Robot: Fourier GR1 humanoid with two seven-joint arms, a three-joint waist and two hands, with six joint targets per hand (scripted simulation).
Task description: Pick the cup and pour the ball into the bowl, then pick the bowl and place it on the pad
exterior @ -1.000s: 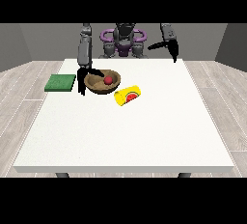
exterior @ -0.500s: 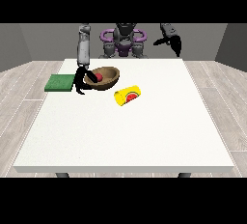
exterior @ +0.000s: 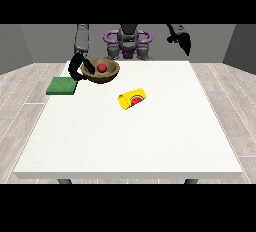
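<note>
I judge the pouring finished: the red ball (exterior: 101, 68) sits inside the brown bowl (exterior: 111, 73), and the yellow cup (exterior: 132, 99) lies on its side on the white desk (exterior: 150, 141), well apart from both hands. So the step in hand is the second one, carrying the bowl to the green pad (exterior: 62, 85).

The hand at the view's left (exterior: 84, 68) is at the bowl's near-left rim, its fingers curled round the edge, so I read it as clamped on the bowl. The bowl looks raised off the desk and slightly tilted, though I cannot be sure how high. It hangs just beside the pad, to the pad's right and a little behind it, not yet over it.

The hand at the view's right (exterior: 183, 41) hangs high above the desk's far corner, holding nothing; I cannot tell how its fingers lie.

Next, I think, I need a short sideways carry toward the pad, keeping the bowl level so the ball stays in, then a lowering onto the green square before I let go.
</note>
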